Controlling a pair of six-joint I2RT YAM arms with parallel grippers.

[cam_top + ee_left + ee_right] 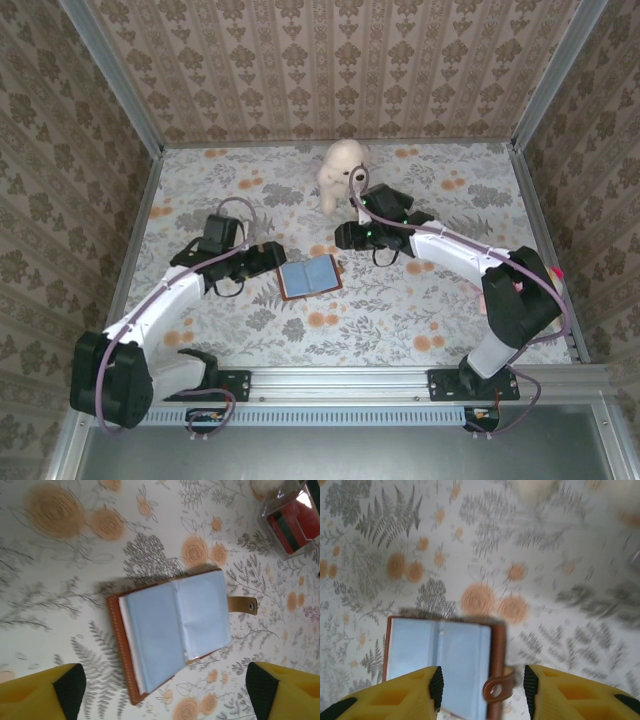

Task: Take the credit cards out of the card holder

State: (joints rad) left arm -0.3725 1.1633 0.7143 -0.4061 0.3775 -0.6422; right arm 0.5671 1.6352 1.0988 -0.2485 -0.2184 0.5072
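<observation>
Flat brown leather card holder (pixel 310 276) lying open, smooth light-blue lining up, on floral cloth (pixel 420 300), left gripper (pixel 272 258) jaws wide apart, right gripper (pixel 483 687) jaws apart.

We see the card holder (pixel 175 630) as smooth brown leather with pale stitching along its edge and a matt light-blue lining, lying on a matt, flower-printed table covering (pixel 75 570), near a glossy clear plastic box (pixel 292 522), with a dull metal rail (pixel 340 378) at the near edge.
</observation>
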